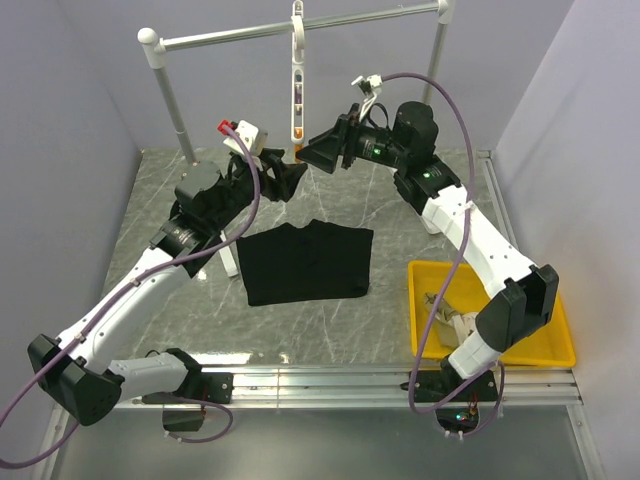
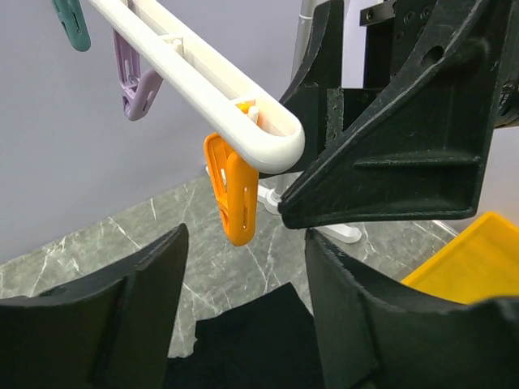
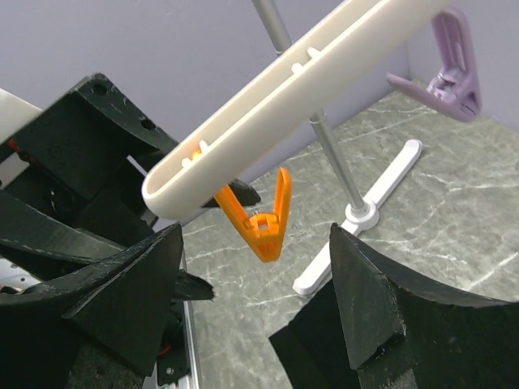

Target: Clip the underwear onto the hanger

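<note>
The black underwear [image 1: 307, 262] lies flat on the marble table; an edge of it also shows in the left wrist view [image 2: 243, 344]. The white hanger [image 1: 297, 75] hangs upright from the rail, its orange clip [image 1: 297, 152] at the lower end. My left gripper [image 1: 287, 176] is open and empty, just left of that clip. My right gripper [image 1: 322, 155] is open and empty, just right of it. In the left wrist view the orange clip [image 2: 233, 190] hangs from the hanger [image 2: 203, 77] above my open gripper [image 2: 243, 284]. In the right wrist view the clip [image 3: 263, 219] hangs above my open gripper [image 3: 255, 267].
The white metal rail frame [image 1: 300, 25] stands at the back, its foot [image 3: 365, 212] on the table. A yellow tray [image 1: 545, 345] with beige cloth [image 1: 455, 322] sits at the right. Purple [image 2: 134, 77] and teal [image 2: 71, 20] clips hang further along the hanger.
</note>
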